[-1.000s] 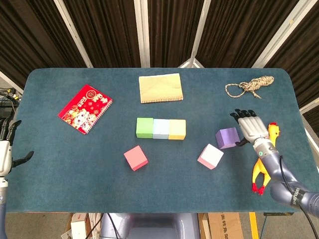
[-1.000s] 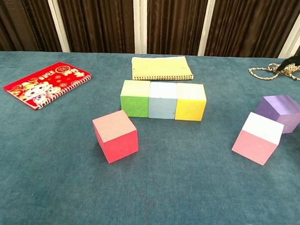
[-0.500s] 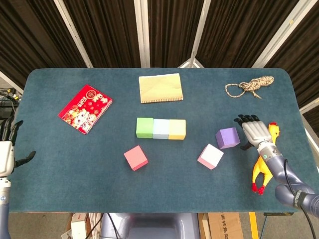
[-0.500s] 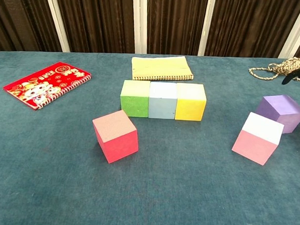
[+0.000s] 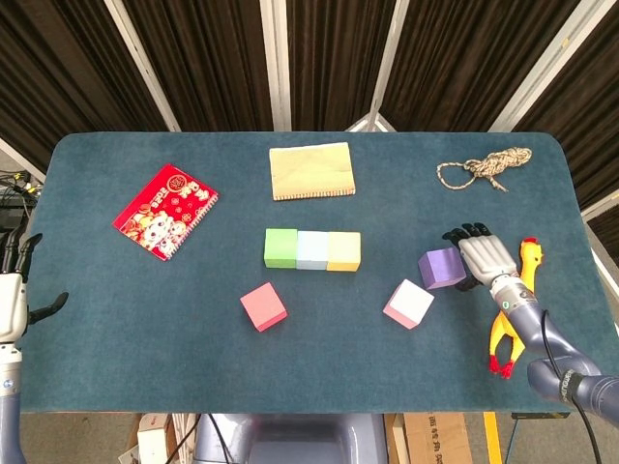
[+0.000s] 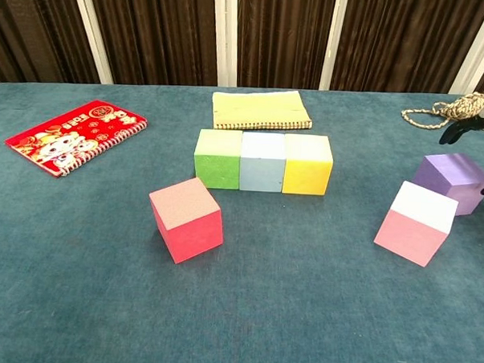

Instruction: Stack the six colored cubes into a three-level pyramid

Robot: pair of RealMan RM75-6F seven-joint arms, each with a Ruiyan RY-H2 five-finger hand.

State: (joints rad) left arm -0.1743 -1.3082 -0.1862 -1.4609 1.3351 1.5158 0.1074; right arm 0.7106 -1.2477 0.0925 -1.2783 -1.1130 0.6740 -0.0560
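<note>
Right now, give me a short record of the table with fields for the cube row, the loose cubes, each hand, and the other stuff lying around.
base row: green cube, light blue cube, yellow cube, side by side, touching
loose cubes: red cube in front of the row; pink cube and purple cube to the right
upper levels: none stacked yet
right hand: beside the purple cube, fingers spread, not gripping it
left hand: at the left table edge, holding nothing
other items: red notebook, yellow notebook, rope, rubber chicken

Open cloth between red cube [image 5: 263,306] and pink cube [image 5: 409,304]
</note>
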